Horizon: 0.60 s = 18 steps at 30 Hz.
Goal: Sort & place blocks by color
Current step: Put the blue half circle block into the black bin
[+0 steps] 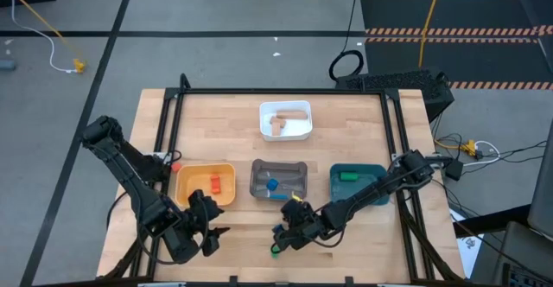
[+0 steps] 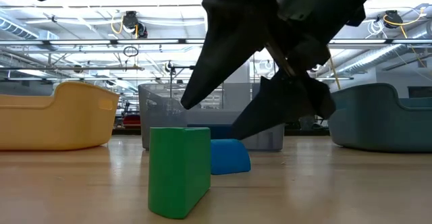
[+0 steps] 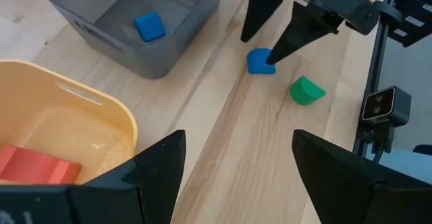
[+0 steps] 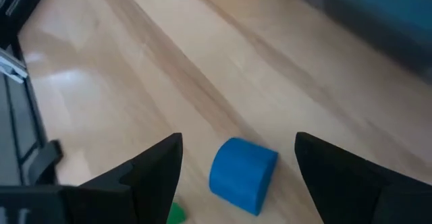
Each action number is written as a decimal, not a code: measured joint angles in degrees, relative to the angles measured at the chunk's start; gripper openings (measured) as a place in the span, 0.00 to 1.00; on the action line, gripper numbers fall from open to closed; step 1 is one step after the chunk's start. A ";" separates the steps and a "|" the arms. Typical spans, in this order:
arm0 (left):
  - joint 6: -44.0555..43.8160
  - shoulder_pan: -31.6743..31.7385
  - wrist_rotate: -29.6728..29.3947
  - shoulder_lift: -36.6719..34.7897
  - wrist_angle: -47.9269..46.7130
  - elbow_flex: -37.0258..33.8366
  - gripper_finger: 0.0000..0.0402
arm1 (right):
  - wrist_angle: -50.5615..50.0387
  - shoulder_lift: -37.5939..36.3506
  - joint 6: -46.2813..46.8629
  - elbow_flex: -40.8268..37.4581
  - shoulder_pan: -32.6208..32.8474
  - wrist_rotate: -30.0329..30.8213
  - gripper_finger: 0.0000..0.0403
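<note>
Right gripper (image 3: 270, 38): jaws spread, straddling blue block (image 3: 259, 61) on the table, apparently to grasp for grey tray (image 3: 169, 48).
Green block (image 3: 306, 90): beside it, loose.
Left gripper (image 3: 236, 177): open, idle near yellow tray (image 3: 101, 109).

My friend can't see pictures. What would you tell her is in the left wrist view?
The right gripper hangs open over a blue block on the wooden table, with a green block beside it. Nearby, a grey tray holds another blue block and a yellow tray holds a red block.

blue cylinder block (image 4: 242, 174) on its side, green block (image 2: 178, 171) just beside
</note>
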 joint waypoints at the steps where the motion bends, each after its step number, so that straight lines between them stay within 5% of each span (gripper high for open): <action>1: 0.00 0.00 0.00 0.00 0.00 0.00 0.67 | -0.02 0.00 -0.70 -0.02 0.10 0.58 0.69; 14: -0.02 0.00 0.00 0.00 -0.02 0.00 0.67 | -0.03 0.02 -1.82 -0.02 2.02 3.57 0.69; 18: -0.02 0.00 -0.06 0.00 -0.02 0.00 0.67 | 0.01 0.00 0.56 -0.02 2.87 8.89 0.69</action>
